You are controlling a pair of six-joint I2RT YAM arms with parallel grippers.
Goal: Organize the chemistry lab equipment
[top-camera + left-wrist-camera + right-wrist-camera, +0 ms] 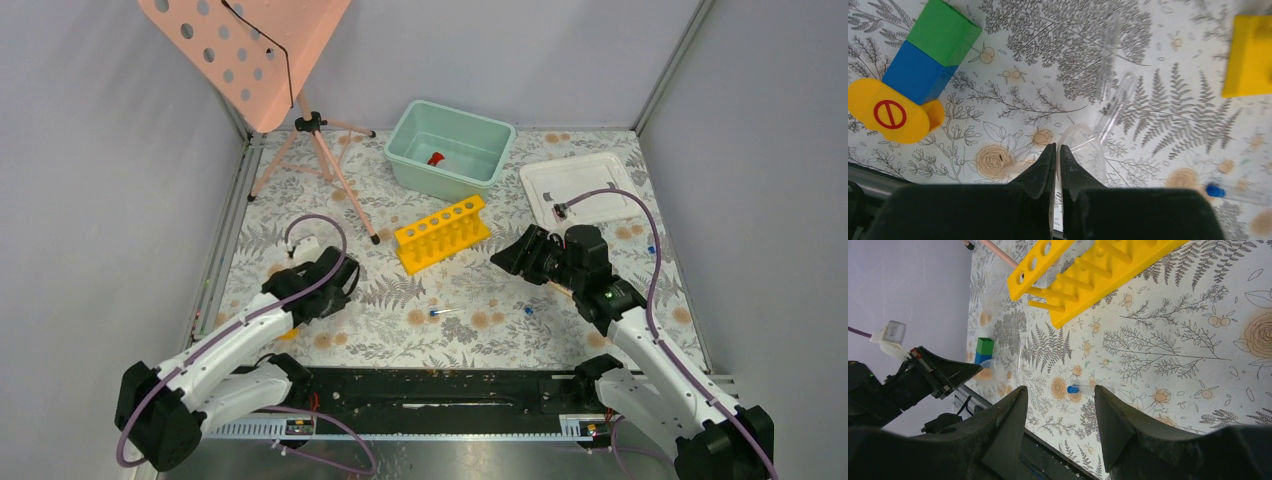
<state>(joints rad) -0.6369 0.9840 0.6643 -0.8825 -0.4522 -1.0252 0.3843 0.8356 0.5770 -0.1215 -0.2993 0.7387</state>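
Note:
The yellow test-tube rack (442,233) stands mid-table; it also shows in the right wrist view (1088,275). The red-capped bottle (436,158) lies in the teal bin (480,150). A blue-capped tube (440,313) lies on the mat, in line between my open, empty right gripper's (1060,390) fingertips (1080,389). Other small blue-capped pieces lie at the front right (528,310) and far right (650,247). My left gripper (1058,147) is shut on the rim of a clear funnel-like piece (1088,150) with a long stem (1118,107), low over the mat.
The green-blue-yellow block stack (918,70) sits left of my left gripper. The pink perforated stand (250,50) on its tripod is at the back left. A white tray (580,185) lies at the back right. Grey walls enclose the floral mat.

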